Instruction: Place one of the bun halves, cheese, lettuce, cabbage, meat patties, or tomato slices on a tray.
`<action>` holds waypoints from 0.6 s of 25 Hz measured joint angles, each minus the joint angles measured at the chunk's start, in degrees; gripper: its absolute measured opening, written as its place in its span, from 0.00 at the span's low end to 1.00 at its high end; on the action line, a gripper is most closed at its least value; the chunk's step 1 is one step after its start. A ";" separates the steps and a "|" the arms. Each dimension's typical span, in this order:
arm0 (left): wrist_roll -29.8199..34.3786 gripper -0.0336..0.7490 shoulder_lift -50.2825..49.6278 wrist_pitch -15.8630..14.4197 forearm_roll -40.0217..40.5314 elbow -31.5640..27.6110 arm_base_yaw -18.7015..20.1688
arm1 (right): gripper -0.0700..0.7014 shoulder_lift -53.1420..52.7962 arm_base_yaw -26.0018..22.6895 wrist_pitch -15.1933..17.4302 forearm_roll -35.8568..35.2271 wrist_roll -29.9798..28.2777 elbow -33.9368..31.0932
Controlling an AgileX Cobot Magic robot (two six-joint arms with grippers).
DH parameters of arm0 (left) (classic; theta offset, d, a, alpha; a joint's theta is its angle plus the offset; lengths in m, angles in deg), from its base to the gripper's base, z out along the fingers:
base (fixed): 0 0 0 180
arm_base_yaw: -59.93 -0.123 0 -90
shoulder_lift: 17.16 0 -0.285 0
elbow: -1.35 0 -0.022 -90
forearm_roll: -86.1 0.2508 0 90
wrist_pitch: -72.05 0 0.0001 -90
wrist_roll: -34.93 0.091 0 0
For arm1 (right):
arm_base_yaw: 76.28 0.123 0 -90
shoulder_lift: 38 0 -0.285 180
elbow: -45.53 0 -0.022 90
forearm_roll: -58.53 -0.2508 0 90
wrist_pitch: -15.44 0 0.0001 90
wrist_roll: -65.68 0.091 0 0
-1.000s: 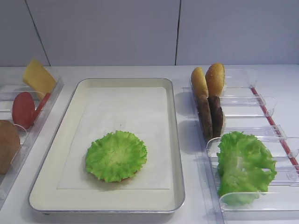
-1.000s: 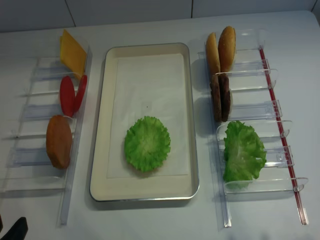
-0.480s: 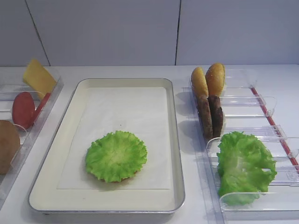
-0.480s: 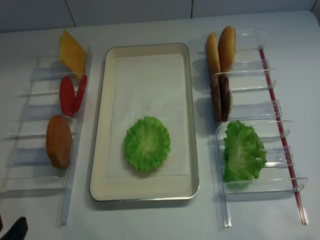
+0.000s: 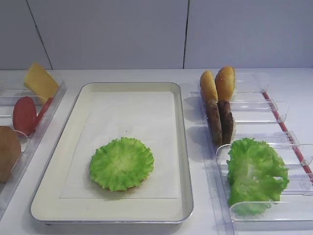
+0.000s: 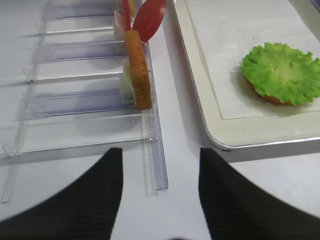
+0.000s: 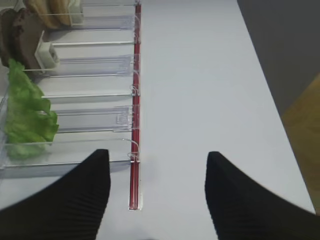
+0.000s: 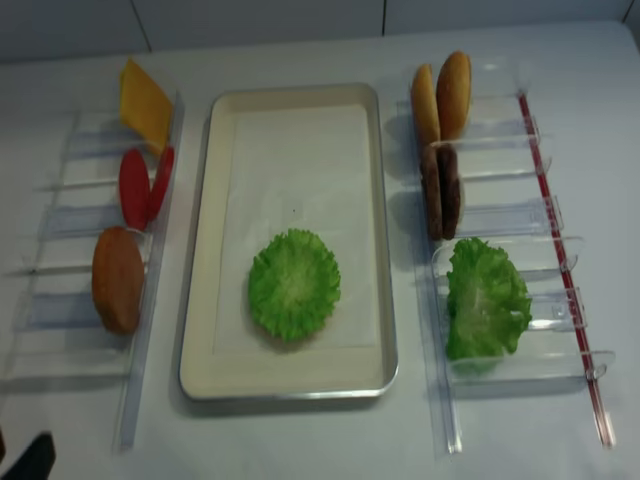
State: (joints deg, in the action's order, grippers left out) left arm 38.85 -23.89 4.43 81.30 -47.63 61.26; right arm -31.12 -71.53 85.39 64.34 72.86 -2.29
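- Two grippers show on my wrist feeds, both with jaws spread wide and nothing between them: the right gripper point(image 7: 157, 192) hangs over bare worktop point(image 7: 200, 75) near the end of the right-hand clear bins point(image 7: 90, 65); the left gripper point(image 6: 160, 192) hangs over the worktop beside the near end of the left-hand bins point(image 6: 85, 102).
- On the tray point(image 5: 178, 147) I see the lettuce point(image 5: 122, 163), lying flat on the paper liner point(image 5: 132, 117) toward the near end; from the left wrist view a reddish-brown edge peeks out underneath it, and I cannot tell what that is.
- Right-hand bins, far to near: two bun halves point(image 5: 217, 84) standing on edge, two meat patties point(image 5: 219, 121) on edge just in front of them, then a thicker bunch of green leaves point(image 5: 255, 174).
- Left-hand bins, far to near: the cheese point(image 5: 40, 82) leaning upright, the tomato slices point(image 5: 25, 114), and an orange-brown patty point(image 5: 9, 152) on edge.
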 joint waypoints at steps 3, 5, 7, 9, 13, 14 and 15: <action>0.00 0.46 0.00 0.00 0.09 0.00 0.00 | 0.67 -0.04 -4.18 -1.93 -3.13 -4.14 -0.57; 0.00 0.46 0.00 0.00 0.09 0.00 0.00 | 0.67 -0.13 -6.72 -2.74 -6.46 -7.53 -0.95; 0.00 0.46 0.00 0.00 0.09 0.00 0.00 | 0.67 -0.13 -8.43 -3.10 -9.24 -11.21 -1.40; 0.00 0.46 0.00 0.00 0.09 0.00 0.00 | 0.67 -0.13 -9.42 -3.49 -11.62 -13.07 -1.49; 0.00 0.46 0.00 0.00 0.09 0.00 0.00 | 0.67 -0.13 -9.91 -4.74 -13.13 -14.23 -2.25; 0.00 0.46 0.00 0.00 0.09 0.00 0.00 | 0.67 -0.13 -9.91 -4.74 -13.27 -14.27 -2.36; 0.00 0.46 0.00 0.00 0.09 0.00 0.00 | 0.67 -0.13 -9.91 -4.85 -13.27 -14.27 -2.36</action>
State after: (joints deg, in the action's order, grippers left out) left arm 38.85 -23.89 4.43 81.40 -47.63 61.26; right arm -31.25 -81.44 80.54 51.06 58.59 -4.66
